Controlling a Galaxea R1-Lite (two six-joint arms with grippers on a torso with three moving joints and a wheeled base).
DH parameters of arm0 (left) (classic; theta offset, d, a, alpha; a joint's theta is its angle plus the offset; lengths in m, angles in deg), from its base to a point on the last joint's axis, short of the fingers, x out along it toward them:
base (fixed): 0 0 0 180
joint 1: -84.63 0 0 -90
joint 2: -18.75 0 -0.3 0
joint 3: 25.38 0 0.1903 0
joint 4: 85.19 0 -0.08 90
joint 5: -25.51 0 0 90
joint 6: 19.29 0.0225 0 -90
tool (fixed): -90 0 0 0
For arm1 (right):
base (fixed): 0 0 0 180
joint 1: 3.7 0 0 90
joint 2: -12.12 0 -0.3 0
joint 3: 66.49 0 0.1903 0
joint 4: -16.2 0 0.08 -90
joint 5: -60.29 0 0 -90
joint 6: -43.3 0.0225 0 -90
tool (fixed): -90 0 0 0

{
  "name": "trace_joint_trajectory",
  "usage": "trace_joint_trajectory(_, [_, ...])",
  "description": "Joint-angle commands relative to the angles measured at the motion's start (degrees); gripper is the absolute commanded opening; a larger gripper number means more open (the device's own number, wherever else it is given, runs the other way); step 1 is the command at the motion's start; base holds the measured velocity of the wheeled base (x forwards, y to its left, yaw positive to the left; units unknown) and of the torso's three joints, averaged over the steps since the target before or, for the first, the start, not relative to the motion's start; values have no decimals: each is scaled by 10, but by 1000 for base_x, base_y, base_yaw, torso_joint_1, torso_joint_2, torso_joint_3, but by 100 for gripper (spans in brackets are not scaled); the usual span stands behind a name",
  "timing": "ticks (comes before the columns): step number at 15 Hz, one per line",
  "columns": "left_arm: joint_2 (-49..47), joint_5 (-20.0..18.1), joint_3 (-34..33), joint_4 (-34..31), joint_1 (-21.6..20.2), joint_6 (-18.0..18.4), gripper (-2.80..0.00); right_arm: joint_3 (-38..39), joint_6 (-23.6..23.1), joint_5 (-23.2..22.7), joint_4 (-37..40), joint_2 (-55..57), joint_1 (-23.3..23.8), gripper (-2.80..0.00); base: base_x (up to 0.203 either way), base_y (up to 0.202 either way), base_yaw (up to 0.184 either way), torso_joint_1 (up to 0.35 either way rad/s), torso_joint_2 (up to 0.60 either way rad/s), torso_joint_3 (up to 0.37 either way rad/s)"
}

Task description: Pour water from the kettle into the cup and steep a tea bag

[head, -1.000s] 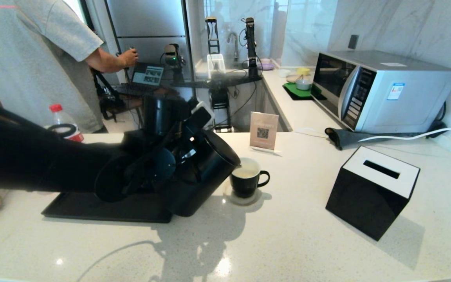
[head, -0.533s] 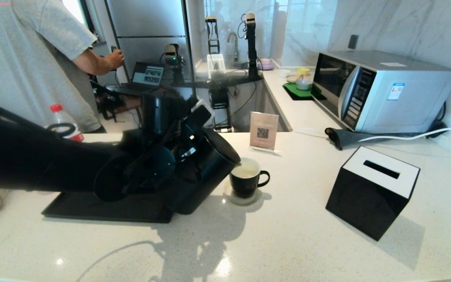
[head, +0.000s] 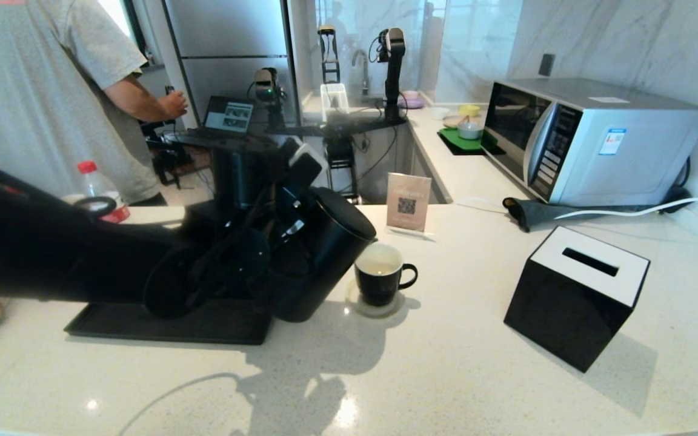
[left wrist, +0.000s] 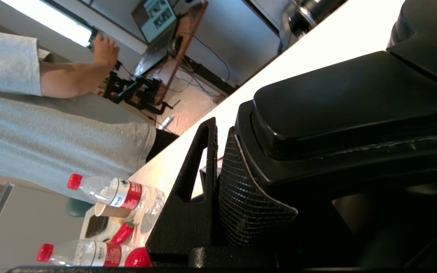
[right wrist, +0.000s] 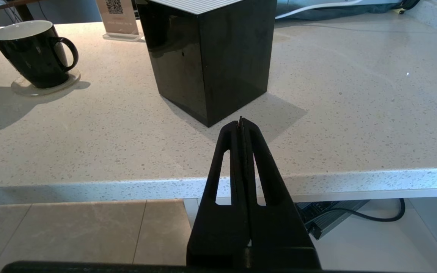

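The matte black kettle [head: 325,254] hangs tilted toward the cup, its base low over the tray's right end. My left gripper [head: 285,233] is shut on its loop handle [left wrist: 336,113]; one ribbed pad [left wrist: 241,204] presses against the handle. The black cup [head: 379,284] stands on a round coaster just right of the kettle's lid edge. Pale, faintly yellowish water [head: 379,267] fills much of it. The cup [right wrist: 32,53] also shows in the right wrist view. My right gripper [right wrist: 241,121] is shut and empty, parked above counter height at the counter's front edge. No tea bag is in view.
A black tray [head: 143,327] lies under my left arm. A black tissue box [head: 576,293] stands right of the cup, a QR sign [head: 408,203] behind it, a microwave [head: 591,139] at the back right. Water bottles [left wrist: 116,191] and a person [head: 52,91] are at the far left.
The kettle has tipped back toward upright and its spout has lifted up and away from the cup's rim. The cup has not moved. The person's hand shifted left.
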Motion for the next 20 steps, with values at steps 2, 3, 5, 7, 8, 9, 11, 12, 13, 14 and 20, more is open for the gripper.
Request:
trace_joint_trajectory(2, [8,17,-26,48,0,0,-280,0,0,0,0,0,0,-280,0,0,0,0,0,0])
trace_joint_trajectory(3, [13,19,-33,57,-1,-7,-280,0,0,0,-1,0,0,-280,0,0,0,0,0,0])
trace_joint_trajectory(5, [30,21,-46,60,-1,-27,-280,0,0,0,0,0,0,-280,0,0,0,0,0,0])
trace_joint_trajectory(7, [49,23,-58,60,-4,-49,-280,0,0,0,0,0,0,-280,0,0,0,0,0,0])
trace_joint_trajectory(8, [62,24,-68,60,-5,-63,-280,0,0,0,0,0,0,-280,0,0,0,0,0,0])
trace_joint_trajectory(9, [76,29,-78,60,-5,-76,-280,0,0,0,-1,0,0,-280,0,0,0,0,0,0])
trace_joint_trajectory(11, [103,42,-100,61,-8,-102,-280,0,0,0,0,0,0,-280,0,0,0,0,0,0])
trace_joint_trajectory(12, [119,45,-112,61,-9,-114,-280,0,0,0,-1,0,0,-280,0,0,0,0,0,0])
trace_joint_trajectory(13, [135,46,-123,65,-13,-123,-280,0,0,0,0,0,0,-280,0,0,0,0,0,0])
trace_joint_trajectory(14, [152,47,-137,75,-19,-126,-280,0,0,0,0,0,0,-280,0,0,0,0,0,0])
trace_joint_trajectory(20, [263,42,-200,108,-93,-131,-280,0,0,0,-1,0,0,-280,0,0,0,0,0,0])
